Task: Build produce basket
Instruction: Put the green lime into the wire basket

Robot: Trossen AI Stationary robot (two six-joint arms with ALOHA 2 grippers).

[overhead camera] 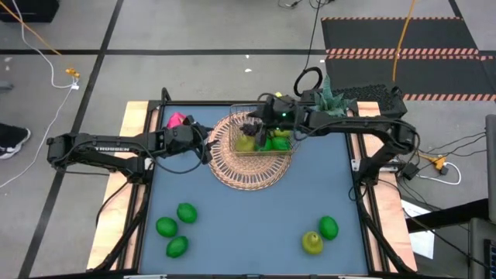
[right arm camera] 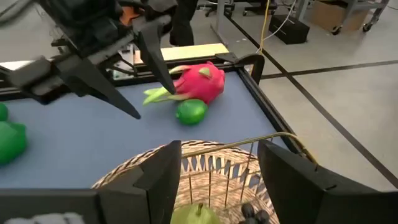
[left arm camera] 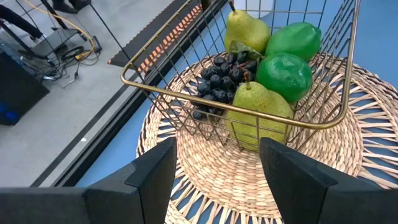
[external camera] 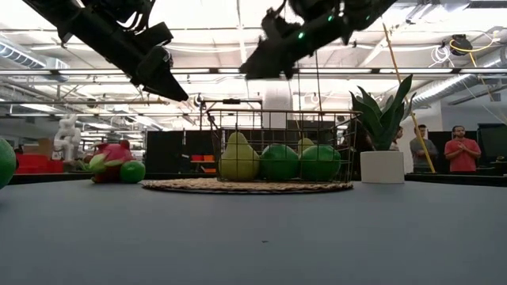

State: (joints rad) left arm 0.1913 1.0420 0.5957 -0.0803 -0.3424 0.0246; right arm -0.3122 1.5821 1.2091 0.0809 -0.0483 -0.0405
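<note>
The copper wire basket [overhead camera: 263, 138] stands on a round wicker mat [overhead camera: 252, 164] near the table's far edge. It holds two pears [left arm camera: 258, 106], two limes [left arm camera: 283, 74] and a dark grape bunch [left arm camera: 217, 84]. My left gripper [left arm camera: 217, 149] is open and hovers over the mat's left part, just left of the basket. My right gripper [right arm camera: 219, 149] is open too and hangs above the basket's left rim [right arm camera: 249, 144]. A pink dragon fruit [right arm camera: 199, 82] and a lime [right arm camera: 191, 111] lie by the far-left corner. Three limes [overhead camera: 177, 227] lie near-left; a lime [overhead camera: 328, 227] and a pear [overhead camera: 311, 242] lie near-right.
A potted green plant in a white pot [external camera: 383, 162] stands right of the basket at the far edge. The two grippers are close together over the mat's left side. People stand in the room beyond [external camera: 459, 150]. The table's blue middle [overhead camera: 256, 217] lies bare between the fruit groups.
</note>
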